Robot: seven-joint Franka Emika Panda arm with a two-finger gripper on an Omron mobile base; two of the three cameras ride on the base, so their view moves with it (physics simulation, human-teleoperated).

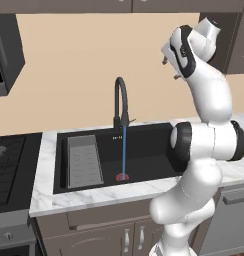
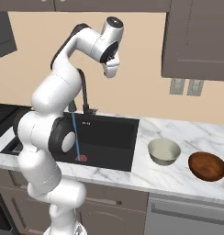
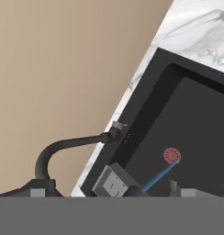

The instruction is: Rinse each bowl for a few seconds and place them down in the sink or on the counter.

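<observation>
Our gripper [image 2: 111, 72] hung high above the sink [image 2: 114, 133], jaws spread wide and holding nothing, pointing down toward the basin from well above the faucet [image 1: 121, 100]. We judged this height a neutral pose: clear of the gooseneck, with room to swing toward either bowl. In the hand view the two finger tips [image 3: 183, 192] rose at the bottom edge with the basin beyond them.

Below the gripper a thin blue stream of water [image 1: 124, 151] ran from the faucet straight onto the red drain [image 1: 122, 176], so the tap was on and ready for rinsing. The grey ribbed tray [image 1: 84, 161] lay in the sink's left part, leaving the drain side bare, which we took as the sensible spot for holding a bowl under the stream.

Neither bowl was in the water. The cream-grey bowl [image 2: 164, 151] sat upright on the tabletop [image 2: 178, 176] just right of the sink, and the reddish-brown bowl [image 2: 207, 166] sat upright further right, near the first but apart from it. Both were well apart from the gripper, so we judged the rinsing not yet begun, and the nearer, pale bowl the likely first pick.

The tabletop was white marble with grey veins over brown-grey cabinets. A black stovetop [image 1: 9, 170] lay left of the sink, a beige wall stood behind, and dark upper cabinets [image 2: 196, 39] hung above the bowls.
</observation>
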